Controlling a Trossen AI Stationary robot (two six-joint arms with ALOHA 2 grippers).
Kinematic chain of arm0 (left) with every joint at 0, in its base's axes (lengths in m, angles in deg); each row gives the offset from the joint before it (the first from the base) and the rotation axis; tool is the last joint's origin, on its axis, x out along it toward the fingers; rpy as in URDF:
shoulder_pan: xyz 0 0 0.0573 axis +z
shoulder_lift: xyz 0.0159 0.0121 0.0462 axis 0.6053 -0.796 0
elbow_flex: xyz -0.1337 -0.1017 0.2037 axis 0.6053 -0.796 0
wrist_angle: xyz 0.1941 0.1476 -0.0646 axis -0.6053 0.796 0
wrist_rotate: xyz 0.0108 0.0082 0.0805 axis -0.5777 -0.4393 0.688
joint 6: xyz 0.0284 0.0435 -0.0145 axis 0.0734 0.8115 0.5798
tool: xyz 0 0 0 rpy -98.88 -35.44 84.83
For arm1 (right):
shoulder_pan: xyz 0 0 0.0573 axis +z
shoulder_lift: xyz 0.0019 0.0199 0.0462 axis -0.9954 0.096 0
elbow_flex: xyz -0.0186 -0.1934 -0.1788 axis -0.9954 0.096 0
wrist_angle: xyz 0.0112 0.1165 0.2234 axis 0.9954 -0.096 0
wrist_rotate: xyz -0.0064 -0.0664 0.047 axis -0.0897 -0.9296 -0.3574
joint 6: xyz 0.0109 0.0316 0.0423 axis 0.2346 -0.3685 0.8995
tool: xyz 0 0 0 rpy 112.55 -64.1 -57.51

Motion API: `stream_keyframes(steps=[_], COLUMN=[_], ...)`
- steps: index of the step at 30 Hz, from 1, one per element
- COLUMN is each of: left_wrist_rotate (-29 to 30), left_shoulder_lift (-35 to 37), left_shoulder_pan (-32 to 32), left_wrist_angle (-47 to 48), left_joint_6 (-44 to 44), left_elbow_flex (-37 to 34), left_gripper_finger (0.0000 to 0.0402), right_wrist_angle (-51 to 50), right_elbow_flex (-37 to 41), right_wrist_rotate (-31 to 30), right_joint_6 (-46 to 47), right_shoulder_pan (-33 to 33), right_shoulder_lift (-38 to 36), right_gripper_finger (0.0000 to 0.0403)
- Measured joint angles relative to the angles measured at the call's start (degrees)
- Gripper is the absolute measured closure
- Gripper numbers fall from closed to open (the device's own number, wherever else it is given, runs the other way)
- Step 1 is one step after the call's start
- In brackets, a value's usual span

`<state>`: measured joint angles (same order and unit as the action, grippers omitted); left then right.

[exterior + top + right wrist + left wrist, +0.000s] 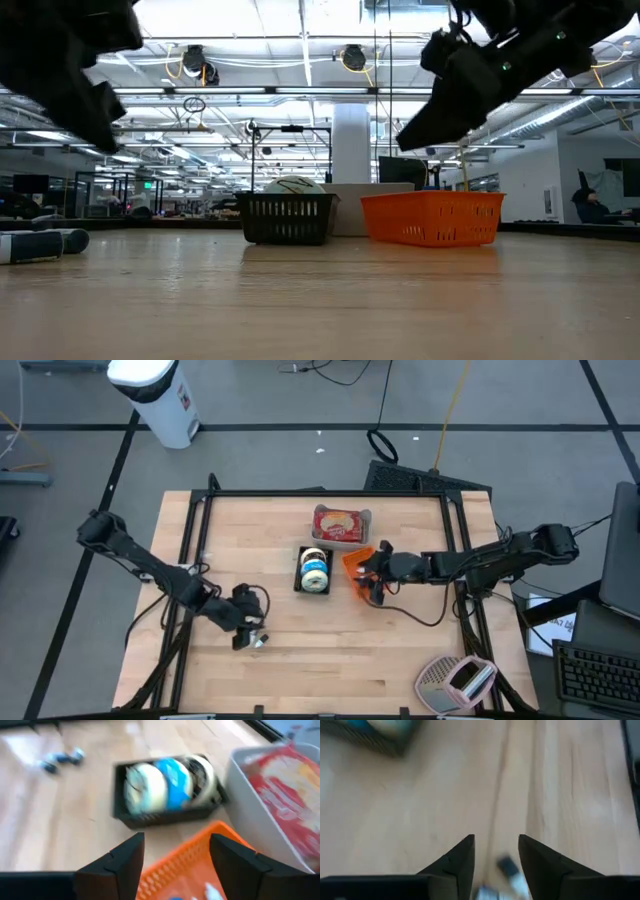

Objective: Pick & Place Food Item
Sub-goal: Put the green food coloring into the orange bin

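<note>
Small marker-like sticks with dark caps and whitish bodies lie on the wooden table [300, 680] near its front left. My left gripper [496, 840] hangs over them, open, with one finger on each side of them. My right gripper [175, 840] is open above the orange basket [185, 865], at the table's middle right. A white and blue bit [210, 892] shows inside that basket. In the high view, my left gripper [248, 630] and my right gripper [368, 578] are far apart.
A black basket [314, 568] holding a white-and-blue food item [160, 782] stands left of the orange basket. A grey tray with a red packet [341, 525] sits at the far middle. Black frame rails [195, 530] run along the table's sides.
</note>
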<state>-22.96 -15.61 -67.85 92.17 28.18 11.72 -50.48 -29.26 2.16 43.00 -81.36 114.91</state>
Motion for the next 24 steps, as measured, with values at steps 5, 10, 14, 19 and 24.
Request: stream_keyframes(steps=[5, 10, 14, 19, 24], left_wrist_rotate=[-3.97, -3.52, -3.52, -2.83, -1.62], left_shoulder_lift=[-2.45, -5.91, -9.84, -13.58, -15.49], left_shoulder_pan=[-1.03, -1.02, -1.0, -0.89, -0.98], left_wrist_angle=[9.36, 12.37, 11.92, 9.31, 7.99], left_joint_6=[-1.98, -2.14, -0.48, 2.61, 4.0], left_elbow_flex=[0.0, -0.83, -1.01, -0.94, -0.87], left_gripper_finger=[0.0281, 0.0305, 0.0308, 0.0309, 0.0309], right_wrist_angle=[4.61, 6.95, 6.98, 6.96, 6.93], right_elbow_flex=[0.0, 0.0, 0.0, 0.0, 0.0], right_wrist_rotate=[3.16, 3.23, 3.22, 3.16, 3.11], right_joint_6=[-0.61, -2.75, -2.81, -2.87, -2.84], right_shoulder_pan=[1.23, 3.08, 3.74, 3.72, 3.72], right_shoulder_lift=[0.0, -0.02, -0.01, 0.0, 0.0], right_gripper_finger=[0.018, 0.0179, 0.0179, 0.0179, 0.0179])
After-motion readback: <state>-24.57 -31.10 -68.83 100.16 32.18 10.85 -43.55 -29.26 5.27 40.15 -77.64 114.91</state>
